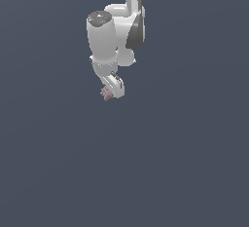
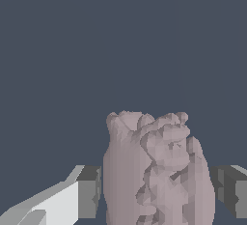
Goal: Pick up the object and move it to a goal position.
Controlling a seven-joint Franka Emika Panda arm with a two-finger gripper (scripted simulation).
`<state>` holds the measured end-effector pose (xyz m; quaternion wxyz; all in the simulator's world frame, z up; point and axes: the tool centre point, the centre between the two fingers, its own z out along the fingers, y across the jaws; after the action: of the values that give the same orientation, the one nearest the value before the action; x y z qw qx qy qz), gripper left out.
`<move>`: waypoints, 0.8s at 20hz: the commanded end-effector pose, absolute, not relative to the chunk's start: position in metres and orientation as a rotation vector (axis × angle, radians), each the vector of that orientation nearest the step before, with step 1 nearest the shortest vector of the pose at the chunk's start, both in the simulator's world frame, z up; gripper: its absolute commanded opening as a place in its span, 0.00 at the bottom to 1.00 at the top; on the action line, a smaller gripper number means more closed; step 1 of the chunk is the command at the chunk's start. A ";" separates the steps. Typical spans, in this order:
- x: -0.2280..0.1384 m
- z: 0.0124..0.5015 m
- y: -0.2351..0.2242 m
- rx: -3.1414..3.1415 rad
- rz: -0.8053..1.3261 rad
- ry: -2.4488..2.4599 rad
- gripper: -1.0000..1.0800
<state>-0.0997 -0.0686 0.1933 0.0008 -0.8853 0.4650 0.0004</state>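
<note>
The object (image 2: 159, 171) is a lumpy pinkish-mauve blob that fills the lower middle of the wrist view. It stands between my two grey fingertips (image 2: 89, 192), one on each side, and both touch its sides. My gripper (image 2: 159, 192) is shut on it. In the exterior view the white arm hangs down from the top, and the gripper (image 1: 110, 92) is at its lower end. The object (image 1: 105, 94) shows there as a tiny pink lump at the tip, mostly hidden by the white hand.
Behind the arm and object there is only a plain dark blue-grey surface (image 1: 185, 162), with no edges or other objects in view. No goal marker shows.
</note>
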 end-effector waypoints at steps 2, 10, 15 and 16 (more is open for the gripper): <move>-0.108 0.231 -0.081 -2.780 0.001 1.462 0.00; -0.124 0.308 -0.105 -2.781 0.000 1.462 0.00; -0.130 0.344 -0.116 -2.781 0.000 1.462 0.00; -0.131 0.350 -0.118 -2.782 0.000 1.461 0.00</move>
<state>-0.1288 -0.1152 0.3401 0.0002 -0.8851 0.4654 -0.0006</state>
